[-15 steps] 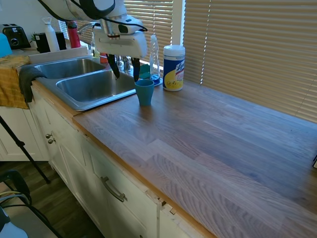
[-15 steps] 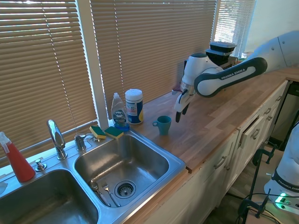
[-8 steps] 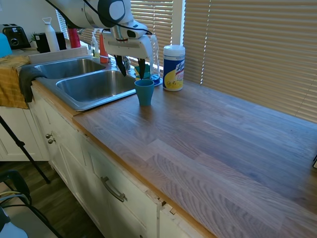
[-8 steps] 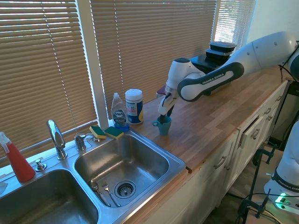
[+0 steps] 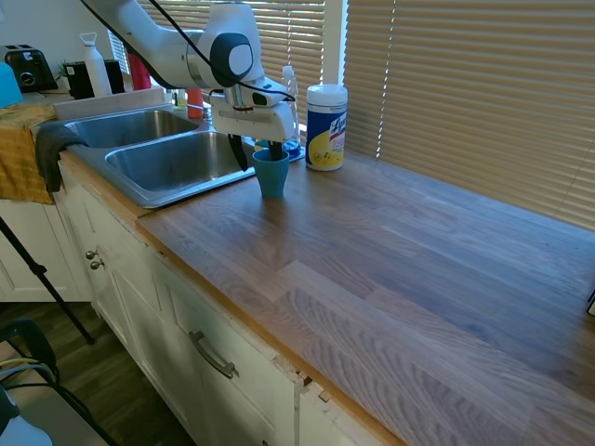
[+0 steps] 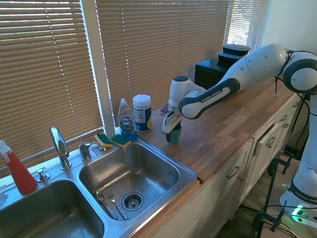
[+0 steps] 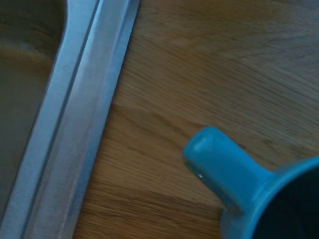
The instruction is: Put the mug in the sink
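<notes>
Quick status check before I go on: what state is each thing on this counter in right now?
mug: upright on the counter beside the sink, not lifted
gripper: lowered over the mug's rim, fingers apart
sink: near basin holds cutlery by the drain
faucet: no water running
wipes canister: upright, lid on

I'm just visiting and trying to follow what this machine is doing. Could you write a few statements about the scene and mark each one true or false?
1. The small teal-blue mug stands upright on the wooden counter. True.
2. The mug is already in the stainless steel sink. False: it stands beside the sink's rim.
3. The gripper is down at the mug's rim. True.
4. The white-and-yellow wipes canister lies on its side. False: it stands upright.
5. The mug has a handle. True: it shows in the wrist view.
</notes>
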`<state>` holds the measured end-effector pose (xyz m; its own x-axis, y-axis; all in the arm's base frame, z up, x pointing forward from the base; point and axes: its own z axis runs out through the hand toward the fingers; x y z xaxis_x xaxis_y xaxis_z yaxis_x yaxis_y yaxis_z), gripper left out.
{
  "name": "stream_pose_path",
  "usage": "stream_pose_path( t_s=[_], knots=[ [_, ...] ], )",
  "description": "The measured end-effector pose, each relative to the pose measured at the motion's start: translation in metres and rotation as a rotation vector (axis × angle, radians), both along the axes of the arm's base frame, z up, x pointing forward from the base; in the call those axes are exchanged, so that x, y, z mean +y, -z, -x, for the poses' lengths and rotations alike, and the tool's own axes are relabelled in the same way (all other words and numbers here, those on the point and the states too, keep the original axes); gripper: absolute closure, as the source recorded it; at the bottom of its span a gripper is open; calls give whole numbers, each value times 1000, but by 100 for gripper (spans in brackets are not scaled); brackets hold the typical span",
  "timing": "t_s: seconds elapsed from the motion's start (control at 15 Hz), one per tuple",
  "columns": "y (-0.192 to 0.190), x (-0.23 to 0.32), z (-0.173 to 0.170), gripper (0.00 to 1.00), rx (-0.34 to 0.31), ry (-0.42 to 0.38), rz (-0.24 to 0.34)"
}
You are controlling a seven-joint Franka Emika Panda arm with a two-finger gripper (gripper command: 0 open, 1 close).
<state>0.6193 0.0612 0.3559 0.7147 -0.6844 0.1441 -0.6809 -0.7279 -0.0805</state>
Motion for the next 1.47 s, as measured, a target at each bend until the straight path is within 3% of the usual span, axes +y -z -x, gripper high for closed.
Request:
stream_pose_path(
  t_s=[1.07,1.47],
  knots=[
    [12,-1,-1,100,12,25,-30],
    [-1,5,0,100,-11,10,-31]
  ],
)
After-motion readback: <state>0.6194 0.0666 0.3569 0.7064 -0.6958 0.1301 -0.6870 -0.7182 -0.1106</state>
